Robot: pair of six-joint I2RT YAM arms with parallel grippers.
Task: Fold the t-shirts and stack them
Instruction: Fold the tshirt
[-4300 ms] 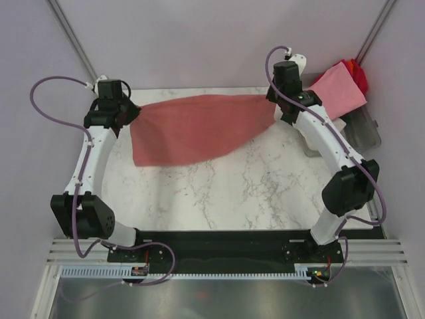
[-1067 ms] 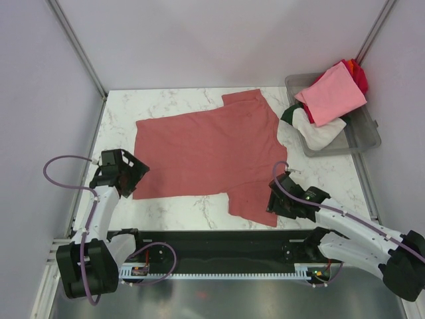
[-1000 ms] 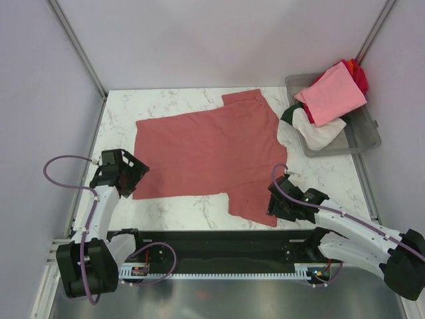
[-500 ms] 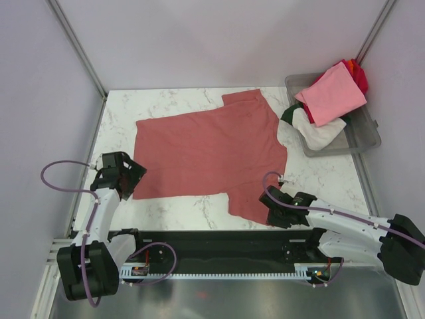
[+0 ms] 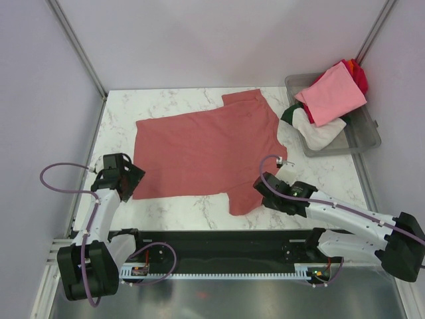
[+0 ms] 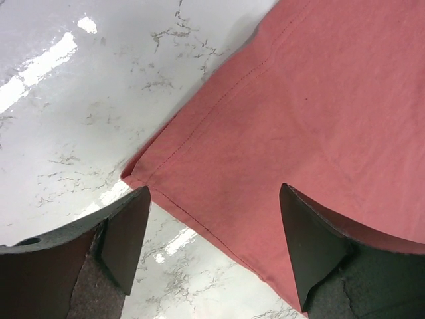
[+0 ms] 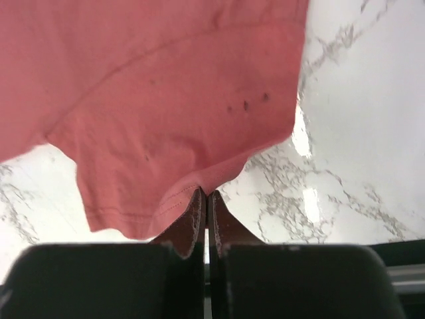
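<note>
A dusty brick-red t-shirt point(image 5: 206, 149) lies spread flat on the marble table point(image 5: 199, 212). My right gripper point(image 5: 260, 193) is shut on the hem of its near right sleeve. In the right wrist view the two jaws point(image 7: 206, 194) meet with the cloth point(image 7: 166, 100) pinched at their tips. My left gripper point(image 5: 133, 181) hangs open over the shirt's near left corner. In the left wrist view the corner and hem point(image 6: 199, 173) lie between the spread fingers of the left gripper point(image 6: 214, 196), untouched.
A clear grey plastic tub point(image 5: 364, 141) stands at the back right, heaped with a light pink shirt point(image 5: 332, 93), a bright red one point(image 5: 360, 74), a white one point(image 5: 319, 133) and a dark green one point(image 5: 289, 114). Walls close in the table on three sides.
The right gripper has shut on the sleeve hem and moved left and away from the near edge, dragging the sleeve corner with it. The left gripper has narrowed slightly and barely moved.
</note>
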